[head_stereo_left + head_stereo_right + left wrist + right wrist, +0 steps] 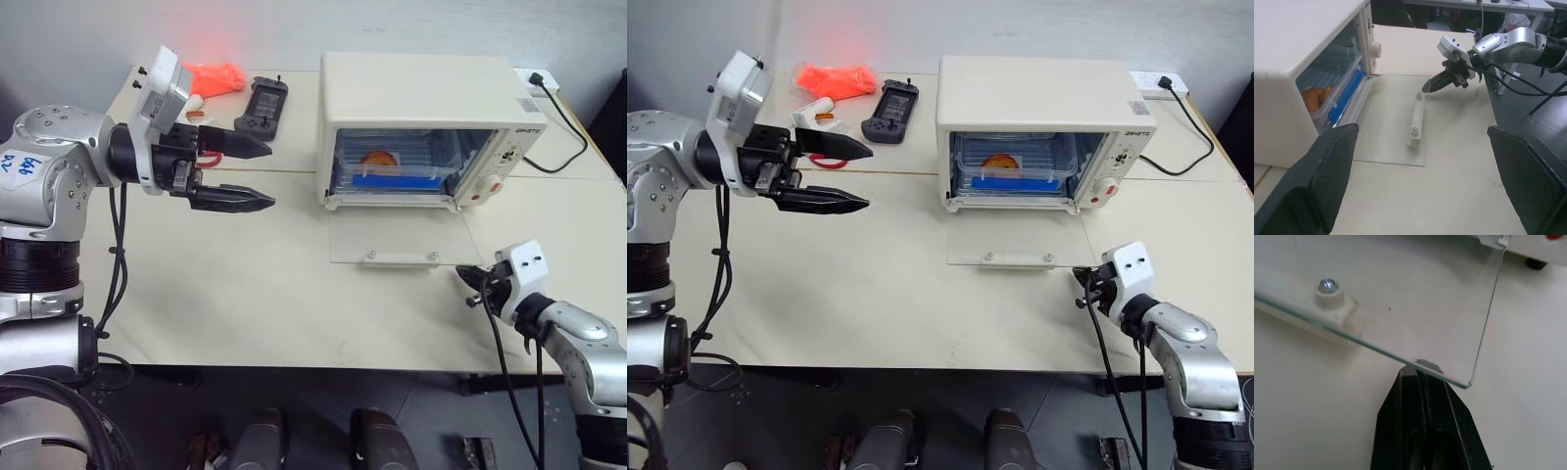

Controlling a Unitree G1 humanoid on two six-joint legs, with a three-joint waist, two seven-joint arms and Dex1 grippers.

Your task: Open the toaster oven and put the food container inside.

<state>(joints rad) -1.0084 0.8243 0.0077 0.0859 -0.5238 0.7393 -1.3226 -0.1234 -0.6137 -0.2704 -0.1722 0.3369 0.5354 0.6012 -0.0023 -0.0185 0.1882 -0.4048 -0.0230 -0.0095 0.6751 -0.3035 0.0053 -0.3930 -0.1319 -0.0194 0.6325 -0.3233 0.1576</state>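
The cream-white toaster oven [421, 93] stands at the back of the table with its glass door [392, 235] folded down flat, white bar handle [402, 259] toward me. Inside lies the food container [392, 166], clear with a blue clip and an orange-brown piece of food; it also shows in the left wrist view [1337, 95]. My left gripper [270, 174] hangs open and empty above the table, left of the oven, pointing toward it. My right gripper [465, 279] is shut, its tip [1418, 364] at the door's front right corner, just under the glass edge.
Behind the left gripper lie an orange object [216, 76], a black handheld controller [263, 106] and a small white item with a red ring [196, 108]. A black cable [568, 127] runs from a socket [537, 78] to the oven's right. The table's front edge [323, 367] is near.
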